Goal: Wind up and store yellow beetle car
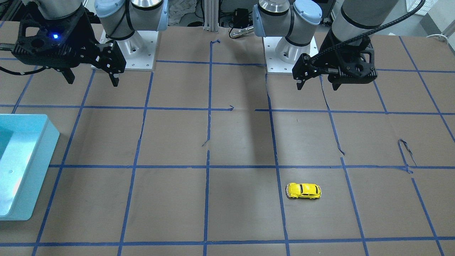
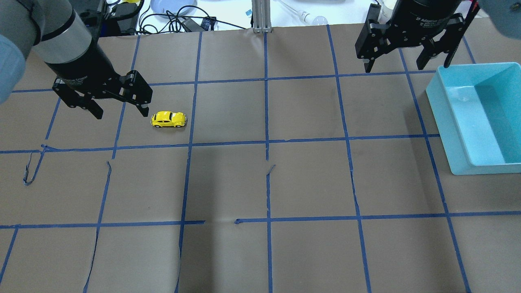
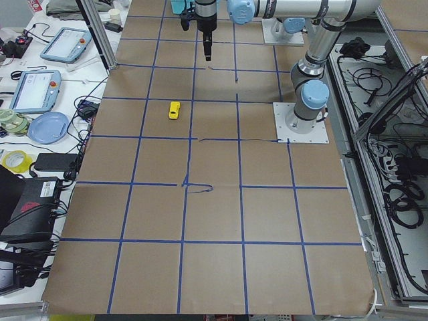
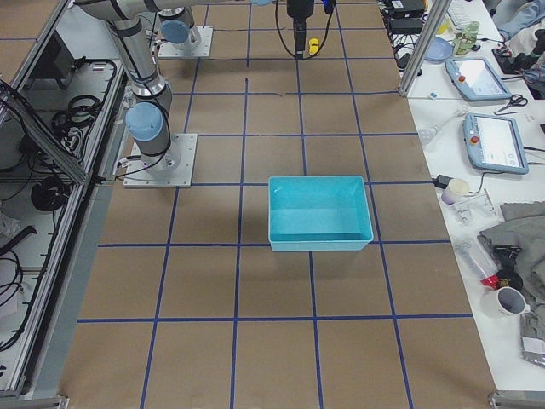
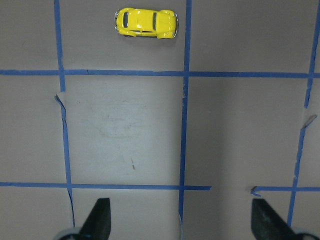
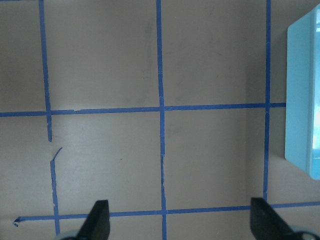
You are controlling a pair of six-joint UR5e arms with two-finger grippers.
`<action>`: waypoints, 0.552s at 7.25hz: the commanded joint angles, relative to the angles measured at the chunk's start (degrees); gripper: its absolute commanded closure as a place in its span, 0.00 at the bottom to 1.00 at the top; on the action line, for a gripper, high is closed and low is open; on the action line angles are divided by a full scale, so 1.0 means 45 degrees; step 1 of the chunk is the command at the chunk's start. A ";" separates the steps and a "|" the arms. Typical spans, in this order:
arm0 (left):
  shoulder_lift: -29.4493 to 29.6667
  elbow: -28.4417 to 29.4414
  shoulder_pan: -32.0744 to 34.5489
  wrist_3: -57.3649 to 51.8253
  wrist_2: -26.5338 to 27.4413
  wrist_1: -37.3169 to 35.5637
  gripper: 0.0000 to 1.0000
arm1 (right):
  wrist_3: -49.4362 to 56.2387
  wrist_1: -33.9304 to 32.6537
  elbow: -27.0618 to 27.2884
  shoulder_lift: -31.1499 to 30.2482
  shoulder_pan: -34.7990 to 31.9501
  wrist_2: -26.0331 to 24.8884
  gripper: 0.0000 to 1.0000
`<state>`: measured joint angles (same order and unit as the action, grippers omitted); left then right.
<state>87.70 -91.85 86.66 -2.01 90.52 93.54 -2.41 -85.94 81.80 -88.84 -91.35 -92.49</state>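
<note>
The yellow beetle car (image 2: 168, 119) stands on its wheels on the brown paper, side-on in the front-facing view (image 1: 304, 191). My left gripper (image 2: 121, 112) hovers above the table on the arm bases' side of the car, open and empty. In the left wrist view the car (image 5: 146, 23) lies far ahead of the spread fingertips (image 5: 100, 220). My right gripper (image 2: 394, 67) hangs open and empty over the table, nearer its middle than the turquoise bin (image 2: 443, 130). The right wrist view shows the bin's edge (image 6: 300, 90) and only bare paper between the fingers.
Blue tape lines form a grid on the paper, torn and lifted in places (image 2: 30, 171). The bin (image 1: 39, 174) holds nothing. Both arm bases (image 1: 288, 53) stand at the robot's edge of the table. A bench with tablets and cables runs along the table side opposite the arm bases.
</note>
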 commanded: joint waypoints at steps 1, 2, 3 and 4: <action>0.0003 0.0000 0.0000 -0.0002 0.0002 -0.0005 0.00 | 0.0007 -0.0003 0.0024 0.0035 0.0025 0.0007 0.00; 0.0003 0.0000 0.0000 -0.0002 0.0002 -0.0005 0.00 | 0.0007 -0.0004 0.0025 0.0036 0.0045 0.0007 0.00; -0.0074 0.0039 0.0000 0.0017 0.0098 0.0014 0.00 | 0.0046 0.0016 0.0005 0.0055 0.0103 -0.0013 0.00; -0.0056 0.0039 -0.0213 -0.0002 0.0061 -0.0024 0.00 | 0.0046 0.0093 0.0005 0.0055 0.0142 0.0007 0.00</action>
<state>87.50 -91.73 86.42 -1.98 90.78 93.54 -2.26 -85.81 81.86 -88.64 -90.93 -92.50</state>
